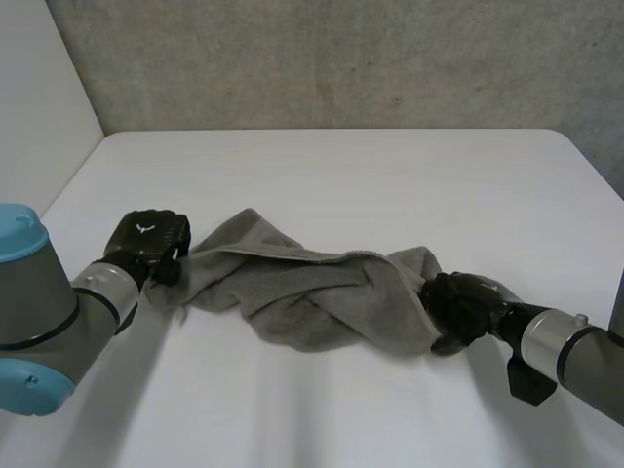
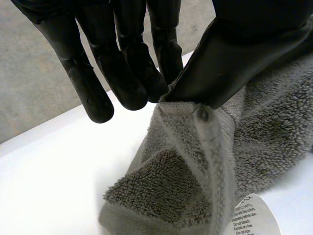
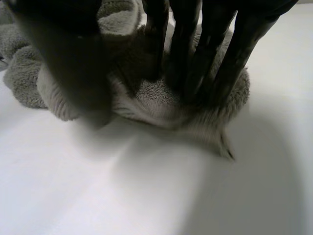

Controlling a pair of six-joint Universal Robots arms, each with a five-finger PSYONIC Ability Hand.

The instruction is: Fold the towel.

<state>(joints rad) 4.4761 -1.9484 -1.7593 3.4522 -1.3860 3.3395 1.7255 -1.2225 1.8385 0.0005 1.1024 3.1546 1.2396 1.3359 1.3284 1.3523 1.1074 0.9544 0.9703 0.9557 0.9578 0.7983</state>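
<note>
Grey towel (image 1: 312, 292) lies bunched across mid-worktop (image 1: 341, 175), held at one end.
Left robot hand (image 1: 146, 239) pinches a hemmed corner between thumb and fingertips; a care label (image 2: 254, 215) lies just beside that corner. Right robot hand (image 1: 463, 307) closes on the opposite end, fingers (image 3: 188, 54) sunk into the pile, thumb still apart from them.

The towel (image 1: 312, 292) is plain grey, unpatterned; its label (image 2: 254, 215) is white with dark print. The left robot hand (image 1: 148, 239) and right robot hand (image 1: 463, 307) are black. The surface (image 1: 390, 185) is white, the wall (image 1: 341, 58) mottled grey.
</note>
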